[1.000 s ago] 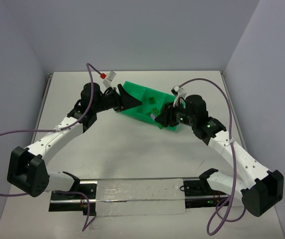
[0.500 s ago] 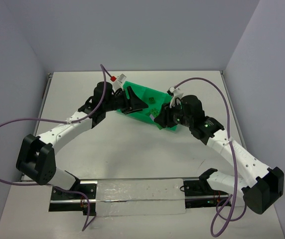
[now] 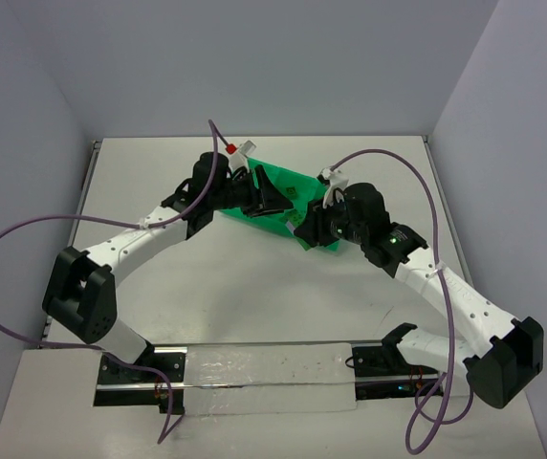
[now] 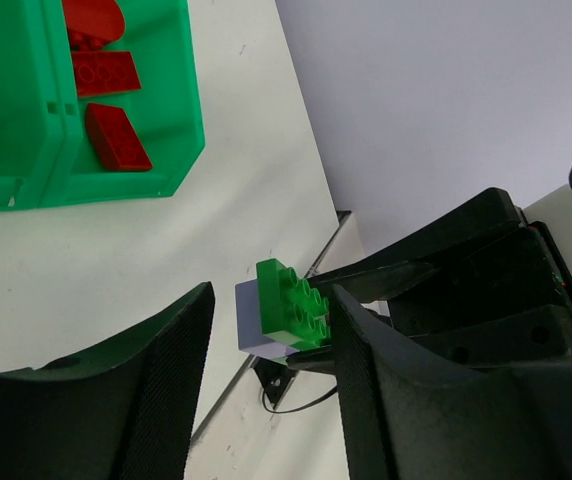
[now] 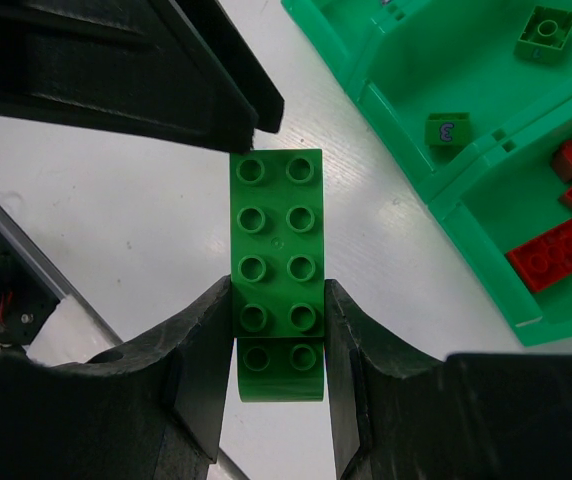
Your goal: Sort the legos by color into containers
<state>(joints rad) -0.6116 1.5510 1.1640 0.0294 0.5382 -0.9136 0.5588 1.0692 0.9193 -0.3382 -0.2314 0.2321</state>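
The stack (image 4: 284, 318) is pinched in the right jaws above the counter (image 4: 116, 260), near the tray (image 4: 191, 100); the left jaws are spread astride it. Expect rigid, light, slick plastic: grip the flat sides, not the studs.

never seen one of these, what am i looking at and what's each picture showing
Two robot arms stand on a white table. One picture looks down from above; the other two come from cameras on each wrist, so the black shapes at their bottom edges are that arm's own fingers. The green tray has compartments holding red bricks and green bricks. The right gripper is clamped on a green brick stack with a lavender-grey layer. The left gripper is open, its fingers either side of that stack's end.
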